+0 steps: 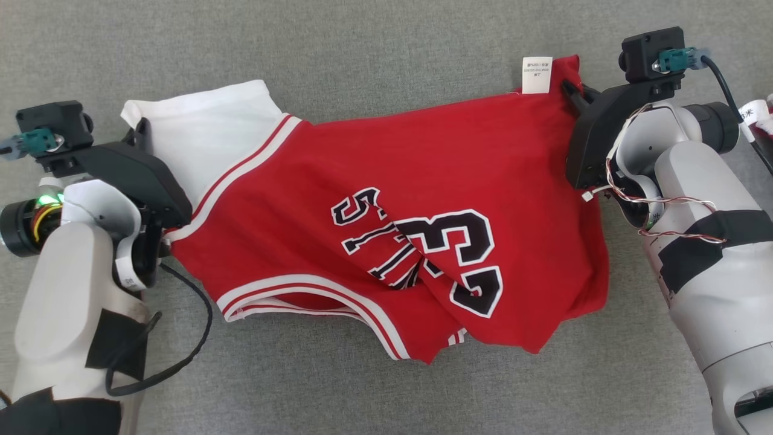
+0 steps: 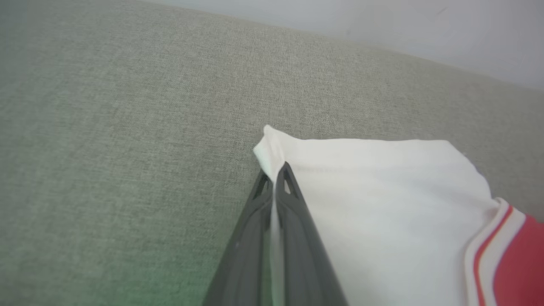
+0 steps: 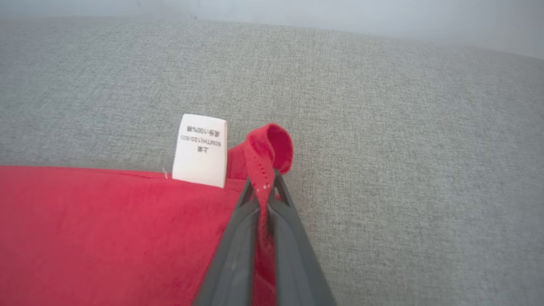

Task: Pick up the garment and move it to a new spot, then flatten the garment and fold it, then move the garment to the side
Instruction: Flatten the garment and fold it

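Left end effector [image 1: 142, 128] first: its two dark fingers are pressed tight together, and a corner of white cloth is pinched right between them, clear as day in the left wrist view [image 2: 278, 177]. That white cloth is the sleeve [image 1: 202, 136] of the garment [image 1: 423, 181], a red jersey with white stripes and a black number 23.

Over to the right end effector [image 1: 569, 88]: it is clamped narrow too, with a red loop of the hem poking up past the fingertips in the right wrist view [image 3: 265, 183]. Just beside that grip a white care label [image 3: 199, 149] stands up from the red edge.

Between the two grips the jersey stretches across the middle of the grey woven surface [image 1: 374, 48], its upper edge pulled fairly straight and its lower part bunched in loose folds toward the near edge. Whether the cloth rests fully on the surface, I cannot tell.

The surface runs plain and grey all round. Beyond its far edge, a pale wall [image 2: 425, 34] rises.
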### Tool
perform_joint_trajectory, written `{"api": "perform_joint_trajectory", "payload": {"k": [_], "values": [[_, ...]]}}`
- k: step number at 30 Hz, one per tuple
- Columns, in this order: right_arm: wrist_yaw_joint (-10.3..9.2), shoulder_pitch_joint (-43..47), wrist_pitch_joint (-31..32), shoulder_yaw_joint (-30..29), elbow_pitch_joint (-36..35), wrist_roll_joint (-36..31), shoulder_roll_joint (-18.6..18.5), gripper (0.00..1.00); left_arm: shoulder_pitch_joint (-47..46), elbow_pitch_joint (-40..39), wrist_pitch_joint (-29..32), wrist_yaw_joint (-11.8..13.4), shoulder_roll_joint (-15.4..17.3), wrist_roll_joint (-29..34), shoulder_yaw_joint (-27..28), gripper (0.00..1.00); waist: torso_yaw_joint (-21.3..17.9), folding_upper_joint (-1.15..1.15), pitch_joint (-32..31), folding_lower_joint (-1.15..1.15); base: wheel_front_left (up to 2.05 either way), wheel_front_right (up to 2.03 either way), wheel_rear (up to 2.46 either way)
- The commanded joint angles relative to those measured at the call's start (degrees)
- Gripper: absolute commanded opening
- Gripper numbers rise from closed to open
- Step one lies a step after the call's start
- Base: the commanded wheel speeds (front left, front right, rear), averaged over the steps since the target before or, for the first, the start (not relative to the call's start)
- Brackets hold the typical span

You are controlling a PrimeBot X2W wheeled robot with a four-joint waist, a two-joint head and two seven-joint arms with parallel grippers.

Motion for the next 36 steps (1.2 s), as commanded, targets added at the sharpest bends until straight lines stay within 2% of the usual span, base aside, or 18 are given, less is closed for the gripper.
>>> {"api": "perform_joint_trajectory", "payload": {"k": [1,9,14,19,22,23,24,29,30,31,36], "values": [[-0.17,-0.4,-0.5,0.0,0.1,0.3,-0.6,0.00,0.8,-0.4,-0.3,0.2,0.8,-0.5,0.4,0.00,-0.2,0.00,-0.6,-0.01,0.00,0.00,0.00],[-0.17,0.0,-2.6,-1.1,1.0,-0.5,-1.8,0.00,2.0,-1.7,-0.8,0.4,0.9,-0.9,0.2,0.00,-0.5,0.00,-2.8,-0.01,0.00,0.00,0.00],[-0.17,1.2,-2.3,-4.1,2.9,-2.1,-1.8,0.00,2.9,-2.7,-0.1,-1.4,-0.9,-3.8,0.7,0.00,-0.6,0.00,-5.0,-0.01,0.00,0.00,0.00],[-0.17,4.4,0.1,-8.1,3.8,-4.5,-2.4,0.00,5.5,-3.6,2.2,-3.2,-1.7,-4.5,-1.2,0.00,-0.9,0.00,-6.8,-0.01,0.00,0.00,0.00],[-0.17,6.8,1.1,-9.4,3.1,-5.4,-1.4,0.00,7.3,-4.0,3.1,-3.3,-1.6,-4.5,-1.9,0.00,-1.3,0.00,-7.5,-0.01,0.00,0.00,0.00],[-0.17,7.6,1.2,-9.5,2.7,-5.5,-1.0,0.59,7.8,-4.0,3.3,-3.2,-1.6,-4.5,-2.0,0.00,-1.4,0.00,-7.6,-0.01,0.00,0.00,0.00],[-0.17,8.4,1.2,-9.7,2.4,-5.5,-0.6,1.00,8.3,-3.9,3.1,-3.1,-1.5,-4.5,-2.0,0.00,-1.6,0.00,-7.7,-0.01,0.00,0.00,0.00],[-0.17,11.2,0.4,-9.6,0.9,-5.2,0.9,1.00,9.6,-2.9,2.7,-3.0,-1.3,-4.8,-1.9,0.00,-2.5,0.00,-8.0,-0.01,0.00,0.00,0.00],[-0.17,11.6,0.3,-9.6,0.8,-5.0,1.2,1.00,9.6,-2.8,2.2,-2.9,-1.2,-4.6,-1.9,0.55,-2.6,0.00,-8.1,-0.01,0.00,0.00,0.00],[-0.17,11.9,0.2,-9.6,0.6,-4.9,1.4,1.00,9.6,-2.6,1.6,-2.7,-1.2,-4.8,-1.5,1.00,-2.7,0.00,-8.0,-0.01,0.00,0.00,0.00],[-0.17,12.4,-0.6,-10.1,-0.1,-5.2,1.1,1.00,9.3,-1.3,-0.5,-2.4,-0.6,-4.5,-1.2,1.00,-2.9,0.00,-8.1,-0.01,0.00,0.00,0.00]]}}
